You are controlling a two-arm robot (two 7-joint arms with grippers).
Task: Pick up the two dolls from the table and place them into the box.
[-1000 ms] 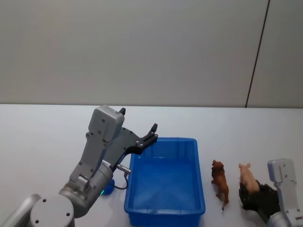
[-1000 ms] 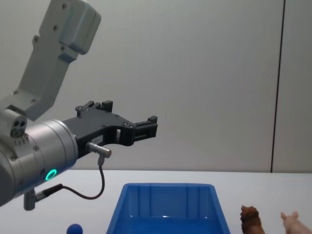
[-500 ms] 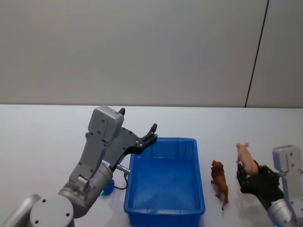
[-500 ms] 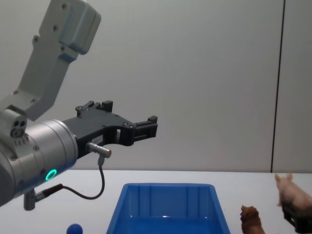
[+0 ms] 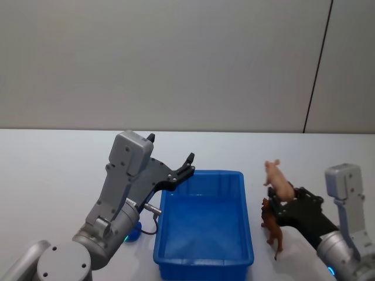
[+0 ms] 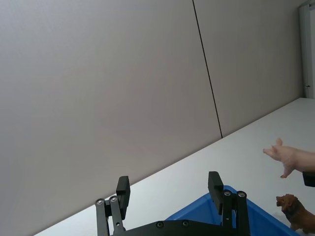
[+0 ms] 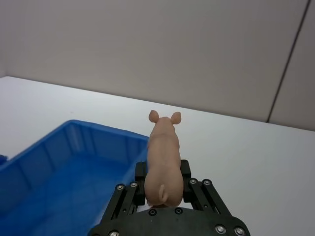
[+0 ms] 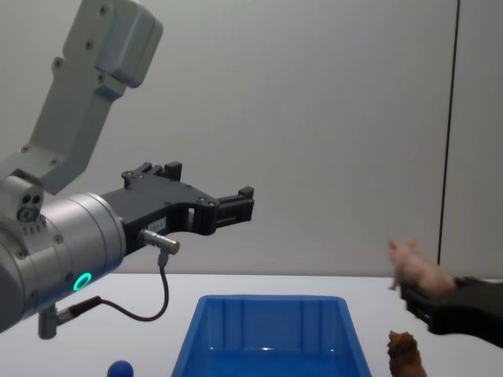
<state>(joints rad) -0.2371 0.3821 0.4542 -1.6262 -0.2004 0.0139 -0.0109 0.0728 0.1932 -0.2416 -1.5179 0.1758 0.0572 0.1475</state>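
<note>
Right wrist view: fingers of our right gripper [image 7: 162, 172] pinch the pale pink, pig-like plastic doll [image 7: 162, 145] by its hindquarters, likely light, stiff, slick; our left gripper [image 6: 169, 183] gapes wide.

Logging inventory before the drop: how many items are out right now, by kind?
Dolls: 2 (pink pig held in the right claw, brown one standing on the table)
Blue box: 1
Small blue round object: 1 (on the table left of the box; left claw raised open nearby)
Total: 4
</note>
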